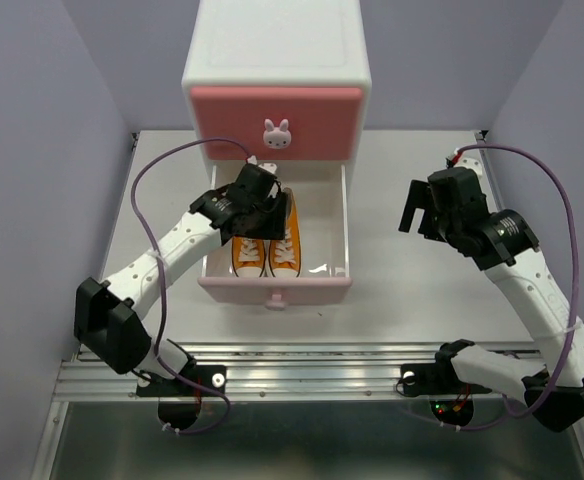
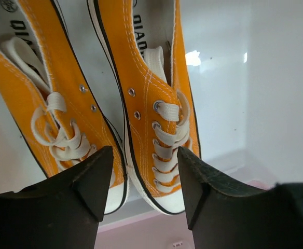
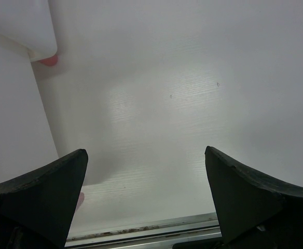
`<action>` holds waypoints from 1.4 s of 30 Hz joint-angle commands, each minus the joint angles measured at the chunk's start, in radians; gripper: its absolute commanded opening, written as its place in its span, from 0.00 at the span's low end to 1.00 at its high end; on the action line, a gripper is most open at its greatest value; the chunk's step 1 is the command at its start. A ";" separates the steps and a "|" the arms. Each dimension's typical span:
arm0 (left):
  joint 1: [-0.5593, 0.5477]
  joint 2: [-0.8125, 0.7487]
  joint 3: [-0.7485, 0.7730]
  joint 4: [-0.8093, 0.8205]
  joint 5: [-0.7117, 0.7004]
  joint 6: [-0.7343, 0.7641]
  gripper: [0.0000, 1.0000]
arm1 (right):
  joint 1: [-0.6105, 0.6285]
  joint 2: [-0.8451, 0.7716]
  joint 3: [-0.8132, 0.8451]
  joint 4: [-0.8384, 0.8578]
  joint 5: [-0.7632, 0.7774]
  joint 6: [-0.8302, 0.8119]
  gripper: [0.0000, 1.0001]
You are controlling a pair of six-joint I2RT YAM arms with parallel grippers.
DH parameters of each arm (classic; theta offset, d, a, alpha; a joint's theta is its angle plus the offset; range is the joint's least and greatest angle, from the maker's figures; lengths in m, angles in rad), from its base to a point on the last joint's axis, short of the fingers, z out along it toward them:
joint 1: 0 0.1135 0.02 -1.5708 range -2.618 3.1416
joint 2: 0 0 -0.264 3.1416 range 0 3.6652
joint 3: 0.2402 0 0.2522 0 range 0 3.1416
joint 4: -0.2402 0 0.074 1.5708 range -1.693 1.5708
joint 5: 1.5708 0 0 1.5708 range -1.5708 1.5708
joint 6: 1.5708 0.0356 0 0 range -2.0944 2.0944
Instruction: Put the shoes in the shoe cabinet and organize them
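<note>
Shoe cabinet (image 1: 277, 50): white body at the far middle of the table (image 1: 412, 290). Upper pink drawer (image 1: 317, 110) shut, white bunny knob (image 1: 277, 133) centred. Lower drawer (image 1: 312, 288) pulled out toward the arms, white inside, pink front.

Shoes: 2 orange sneakers in the lower drawer, slightly left of centre, side by side and touching or nearly so: left sneaker (image 1: 247, 250) (image 2: 68, 78), right sneaker (image 1: 285, 245) (image 2: 141, 78). Orange canvas, white laces, white toe caps, thin dark line along the white sole edge, white insoles with dark print. Both upright on their soles. Long axes run front to back in the drawer, roughly parallel; toes toward the drawer front, heels toward the cabinet body.

Left gripper (image 1: 259, 222) (image 2: 141, 181): over the open drawer, fingers spread, nothing held. In the wrist view they bracket the toe end of 1 sneaker; probably just above it, contact not resolvable.

Right gripper (image 1: 419, 220) (image 3: 146, 176): fingers wide apart, nothing between them, over bare table right of the cabinet, 1 pink foot (image 3: 47, 60) in its view.
</note>
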 commanded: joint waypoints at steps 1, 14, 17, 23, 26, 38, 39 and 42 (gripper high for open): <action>0.011 -0.099 0.079 -0.041 -0.018 -0.029 0.69 | -0.008 -0.026 0.011 0.028 0.012 0.013 1.00; 0.014 -0.205 0.196 -0.166 -0.075 -0.047 0.99 | -0.008 0.020 0.056 0.191 -0.080 -0.080 1.00; 0.015 -0.223 0.203 -0.193 -0.081 -0.061 0.99 | -0.008 0.023 0.057 0.215 -0.105 -0.091 1.00; 0.023 -0.252 0.182 -0.196 -0.023 -0.067 0.99 | -0.008 0.026 0.048 0.235 -0.116 -0.107 1.00; 0.024 -0.240 0.188 -0.193 -0.015 -0.064 0.99 | -0.008 0.025 0.043 0.244 -0.112 -0.100 1.00; 0.043 -0.169 0.185 -0.103 -0.003 -0.052 0.99 | -0.008 0.022 0.045 0.252 -0.073 -0.099 1.00; 0.046 -0.168 0.185 -0.100 -0.002 -0.051 0.99 | -0.008 0.020 0.046 0.250 -0.073 -0.099 1.00; 0.055 -0.169 0.168 -0.078 0.003 -0.051 0.99 | -0.008 0.022 0.051 0.244 -0.074 -0.100 1.00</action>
